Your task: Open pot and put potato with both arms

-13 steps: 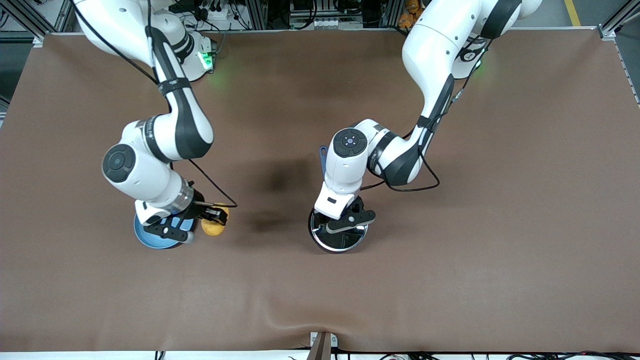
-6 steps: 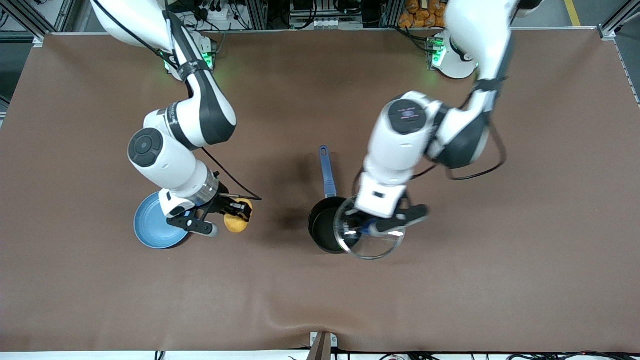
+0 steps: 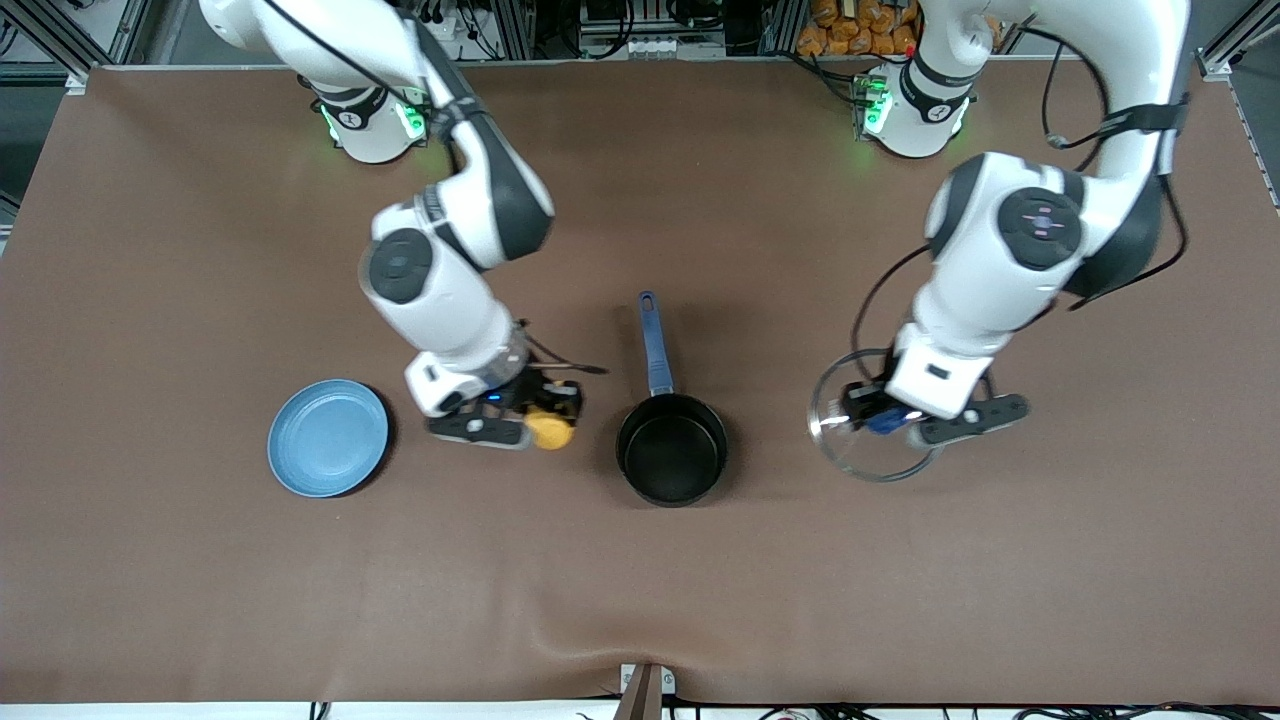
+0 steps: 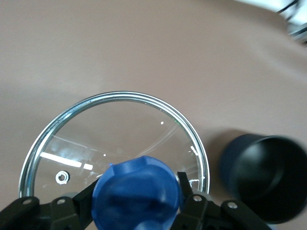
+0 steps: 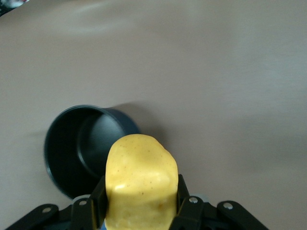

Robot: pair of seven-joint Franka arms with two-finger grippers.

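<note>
Nearest the front camera stands the pot (image 3: 671,461), uncovered and empty, its black bowl on the brown table (image 3: 640,580) midway between the two arms, its long blue handle (image 3: 653,342) pointing away toward the robots' bases. Level with the bowl, toward the right arm's end, lies a flat light-blue plate (image 3: 327,437). Between plate and pot hangs the right gripper (image 3: 545,418), clamped on the potato (image 3: 550,429), which is off the table and just beside the pot's rim but not over it. In the right wrist view the potato (image 5: 141,184) bulges between the two black fingers, with the pot's mouth to its left. It looks firm, light and lumpy, so a pinch across its narrow middle should hold, though a rounded skin could roll if the squeeze eases. Toward the left arm's end, the left gripper (image 3: 893,419) is closed on the blue knob (image 4: 137,194) of the glass lid (image 3: 868,420), held well apart from the pot. Glass is brittle and slick; the knob is the sensible hold.
</note>
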